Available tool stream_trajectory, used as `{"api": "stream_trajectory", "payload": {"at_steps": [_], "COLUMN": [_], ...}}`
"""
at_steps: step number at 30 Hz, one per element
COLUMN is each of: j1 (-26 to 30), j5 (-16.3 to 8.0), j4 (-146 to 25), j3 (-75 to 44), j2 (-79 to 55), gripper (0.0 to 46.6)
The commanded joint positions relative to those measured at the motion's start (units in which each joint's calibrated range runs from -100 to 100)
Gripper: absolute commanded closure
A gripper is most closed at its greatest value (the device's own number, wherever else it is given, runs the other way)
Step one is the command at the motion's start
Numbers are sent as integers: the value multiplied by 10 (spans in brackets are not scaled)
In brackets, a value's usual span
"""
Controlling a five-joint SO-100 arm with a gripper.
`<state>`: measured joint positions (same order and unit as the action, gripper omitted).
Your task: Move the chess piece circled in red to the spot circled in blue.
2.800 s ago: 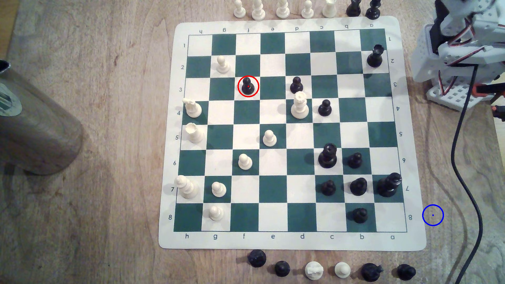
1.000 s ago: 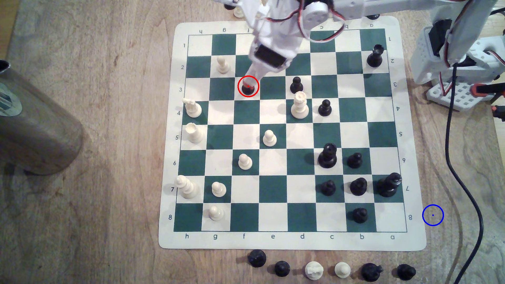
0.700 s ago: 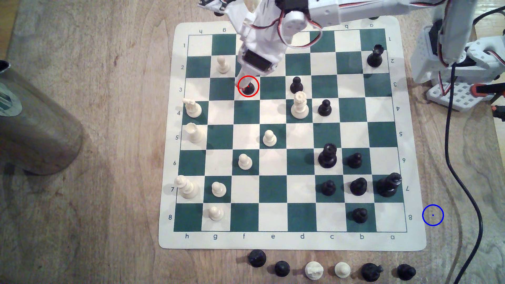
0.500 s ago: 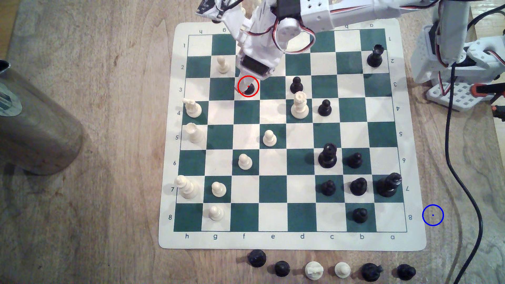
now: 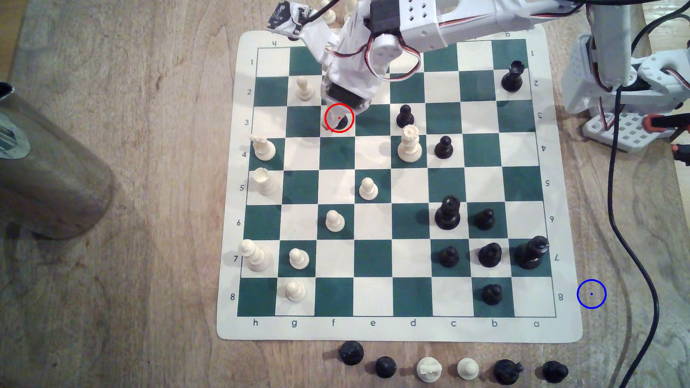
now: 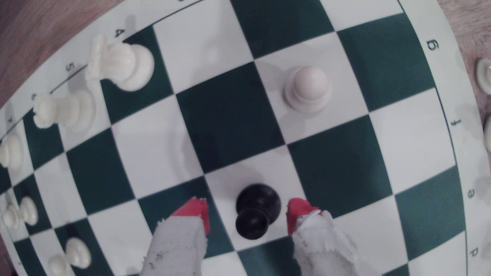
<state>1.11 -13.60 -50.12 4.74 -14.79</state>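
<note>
Black pawn [image 6: 256,211] between spread end effector [image 6: 248,216] tips, board [image 5: 571,209] edge lettered a–h

Bare squares around black pawn [image 6: 256,211]

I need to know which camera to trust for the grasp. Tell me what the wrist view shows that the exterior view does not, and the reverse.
Wrist view alone: the red fingertips stand on either side of the black pawn, with a gap on each side, so the gripper is open.

Exterior view alone: the blue-circled spot on the bare wooden table, beside the board's corner at the exterior view's right, plus the row of captured pieces along the board's lower edge.

Both: the pawn upright on its white square and the white pawn nearby.
</note>
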Motion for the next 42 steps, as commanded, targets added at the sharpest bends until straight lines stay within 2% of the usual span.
{"api": "stream_trajectory", "payload": {"at_steps": [1,12,19,42], "j1": [-1,2,3,10], "j5": [0,0,1,-2], "j4": [10,11,7,12], "j3": [-45,-49,-49,-48], "j2": [14,-3,0,21], "gripper": [314,325,356,366]}}
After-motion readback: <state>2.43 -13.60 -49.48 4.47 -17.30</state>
